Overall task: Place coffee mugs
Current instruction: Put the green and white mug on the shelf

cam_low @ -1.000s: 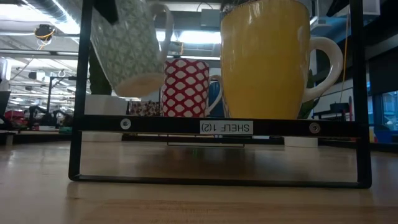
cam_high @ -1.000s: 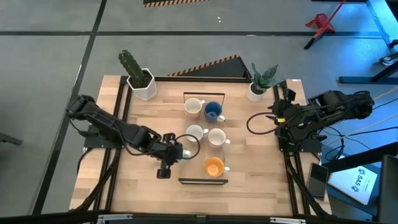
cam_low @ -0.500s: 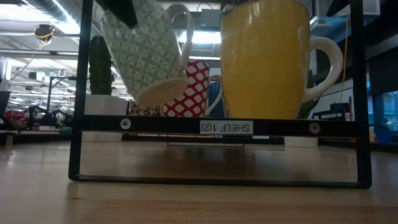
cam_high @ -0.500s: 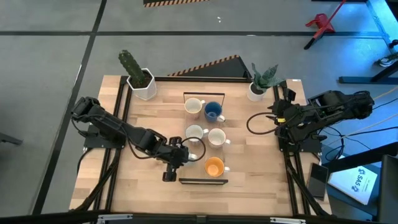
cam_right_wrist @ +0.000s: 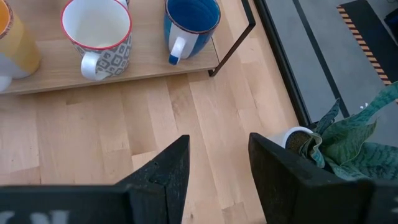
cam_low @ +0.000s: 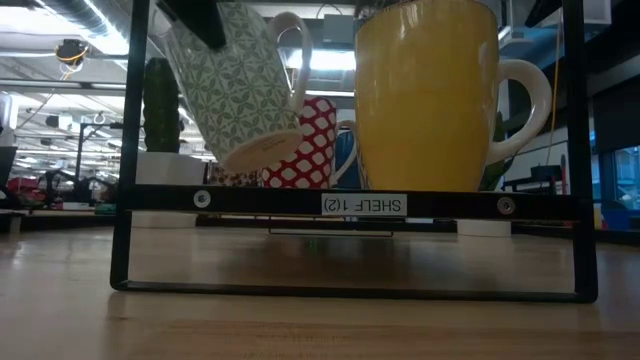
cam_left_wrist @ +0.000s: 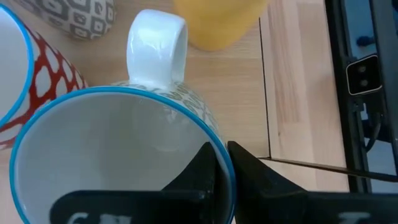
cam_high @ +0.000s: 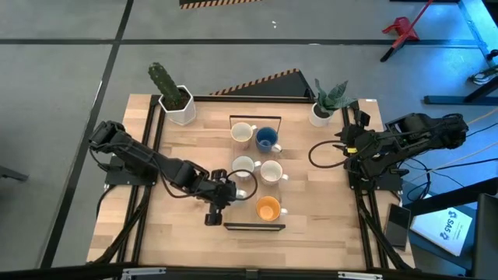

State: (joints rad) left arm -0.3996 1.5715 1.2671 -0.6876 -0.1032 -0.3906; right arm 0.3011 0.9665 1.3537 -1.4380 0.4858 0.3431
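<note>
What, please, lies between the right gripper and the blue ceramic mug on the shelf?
Only bare wooden tabletop, as the right wrist view shows: the right gripper hangs open over the planks, with the blue ceramic mug beyond on the shelf.

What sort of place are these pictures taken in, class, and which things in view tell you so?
Most likely a robotics lab or workshop. Two robot arms are mounted at a wooden table, hazard-striped tape marks the grey floor, and the low view shows open ceiling ducts and work benches behind.
</note>
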